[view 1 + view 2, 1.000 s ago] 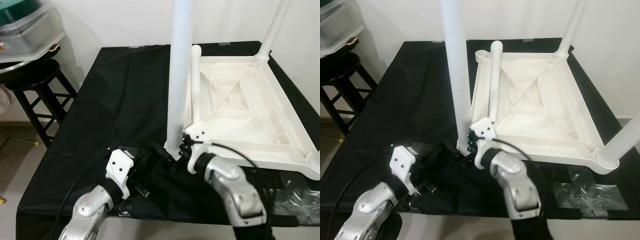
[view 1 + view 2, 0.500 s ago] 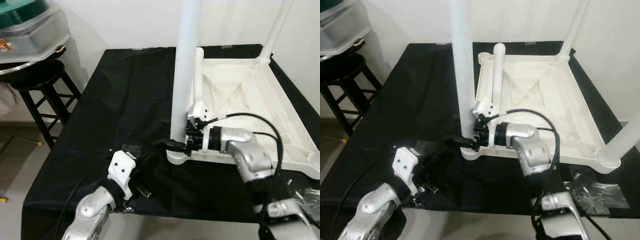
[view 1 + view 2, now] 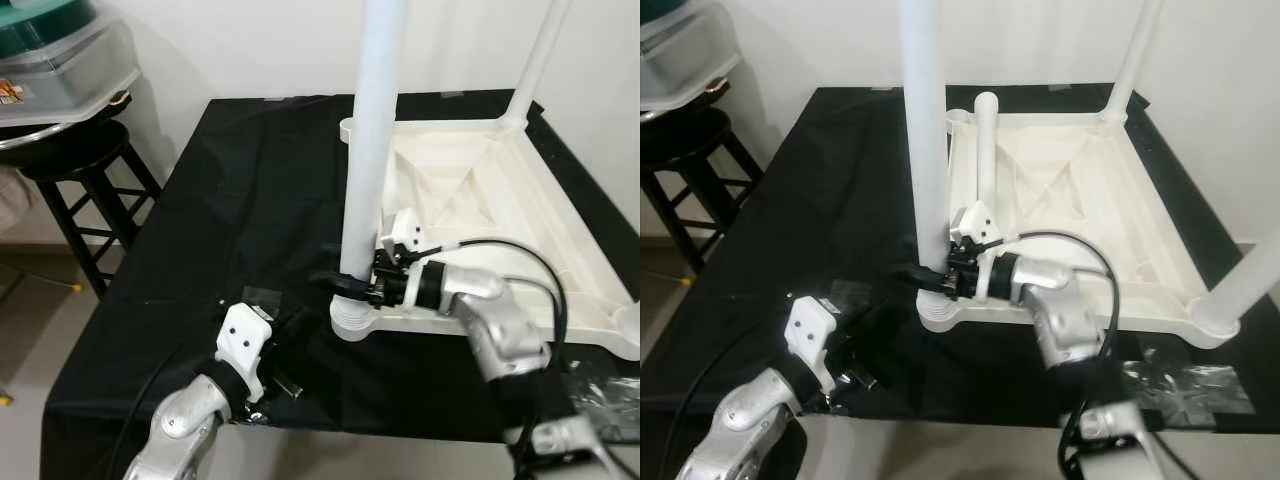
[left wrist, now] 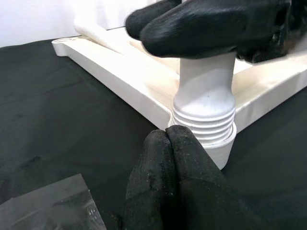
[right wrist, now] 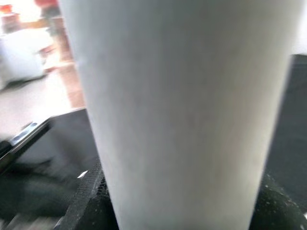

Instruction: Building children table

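Note:
An upside-down white children's tabletop (image 3: pixel 520 200) lies on a table covered in black cloth. A white leg (image 3: pixel 370 150) stands upright at its near-left corner, and its threaded end (image 4: pixel 204 117) sits in the corner socket with threads still showing. My right gripper (image 3: pixel 340 280) is shut on this leg just above the threads, and the leg (image 5: pixel 182 115) is close in front of the right wrist camera. My left gripper (image 4: pixel 168 135) rests shut and holds nothing, low over the cloth in front of that corner. Other legs stand at the far-right corner (image 3: pixel 535 60) and the near-right corner (image 3: pixel 1250 280). A loose leg (image 3: pixel 986 150) lies inside the tabletop.
A black stool (image 3: pixel 70 165) stands to the left of the table, with a clear bin (image 3: pixel 55 65) on it. A white wall runs close behind. Clear tape patches (image 3: pixel 1180 385) stick to the cloth near the front-right edge. Bare cloth (image 3: pixel 240 190) spreads to the left of the tabletop.
My right forearm has swung from the front edge to lie along the tabletop's near rim, still shut on the leg. The leg now stands straighter in its socket. The left gripper barely moved.

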{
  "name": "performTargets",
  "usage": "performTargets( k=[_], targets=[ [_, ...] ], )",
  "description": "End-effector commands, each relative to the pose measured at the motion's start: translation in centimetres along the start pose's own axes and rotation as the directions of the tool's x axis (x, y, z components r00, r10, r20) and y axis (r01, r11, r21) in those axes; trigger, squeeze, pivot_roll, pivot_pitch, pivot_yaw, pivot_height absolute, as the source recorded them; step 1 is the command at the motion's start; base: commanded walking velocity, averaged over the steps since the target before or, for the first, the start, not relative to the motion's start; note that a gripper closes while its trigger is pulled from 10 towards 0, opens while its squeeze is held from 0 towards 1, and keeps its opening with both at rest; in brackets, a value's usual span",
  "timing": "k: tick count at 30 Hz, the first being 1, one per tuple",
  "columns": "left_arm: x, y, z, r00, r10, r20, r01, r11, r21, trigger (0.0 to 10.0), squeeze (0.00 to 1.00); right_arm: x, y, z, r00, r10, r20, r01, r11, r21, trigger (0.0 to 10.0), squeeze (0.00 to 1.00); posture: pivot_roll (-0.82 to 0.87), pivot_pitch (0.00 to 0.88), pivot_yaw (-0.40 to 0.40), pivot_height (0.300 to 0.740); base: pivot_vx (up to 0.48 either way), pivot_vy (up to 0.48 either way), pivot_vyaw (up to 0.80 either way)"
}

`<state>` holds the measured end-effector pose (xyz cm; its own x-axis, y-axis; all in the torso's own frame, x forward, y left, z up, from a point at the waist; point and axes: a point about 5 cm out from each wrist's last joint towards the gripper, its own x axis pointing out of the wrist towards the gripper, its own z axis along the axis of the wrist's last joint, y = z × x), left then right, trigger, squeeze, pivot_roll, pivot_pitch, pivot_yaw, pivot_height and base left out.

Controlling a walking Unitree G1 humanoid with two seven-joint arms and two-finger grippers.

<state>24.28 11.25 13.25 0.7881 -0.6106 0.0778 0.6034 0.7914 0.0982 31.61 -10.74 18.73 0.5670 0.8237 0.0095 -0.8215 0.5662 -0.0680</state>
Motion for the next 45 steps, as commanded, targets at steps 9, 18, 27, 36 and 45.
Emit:
performTargets(
  k=[9,18,27,36,45],
  targets=[
    [-0.2,0.4,0.2,1.000,-0.009,0.001,0.009,1.000,-0.001,10.0,0.00,-0.8,2.4,-4.5,0.821,-0.543,-0.179,0.549,0.835,-0.012,0.0,0.00,-0.01,0.178,0.047,0.740,0.000,0.000,0.00],
    [-0.1,0.6,0.2,1.000,0.006,0.004,-0.006,1.000,0.002,10.0,0.00,0.2,2.8,-3.6,0.898,-0.417,-0.138,0.434,0.891,0.132,10.0,1.00,-0.01,0.172,0.053,0.740,0.000,0.000,0.00],
    [0.1,0.5,0.1,1.000,0.002,0.005,-0.002,1.000,-0.004,10.0,0.00,-0.9,1.5,-0.2,0.998,0.052,-0.041,-0.050,0.998,0.041,10.0,0.54,-0.01,0.163,0.047,0.740,0.000,0.000,0.00],
    [0.2,0.4,0.1,1.000,0.005,0.007,-0.005,1.000,-0.003,10.0,0.00,-1.3,-1.7,1.4,0.966,0.251,-0.058,-0.250,0.968,0.019,8.3,0.00,0.01,0.156,0.038,0.740,0.000,0.000,0.00],
    [0.2,0.3,0.0,1.000,0.006,0.006,-0.006,1.000,-0.002,10.0,0.00,-1.4,-2.2,1.2,0.942,0.332,-0.055,-0.329,0.943,0.051,0.0,0.00,0.01,0.157,0.041,0.740,0.000,0.000,0.00]
  ],
)
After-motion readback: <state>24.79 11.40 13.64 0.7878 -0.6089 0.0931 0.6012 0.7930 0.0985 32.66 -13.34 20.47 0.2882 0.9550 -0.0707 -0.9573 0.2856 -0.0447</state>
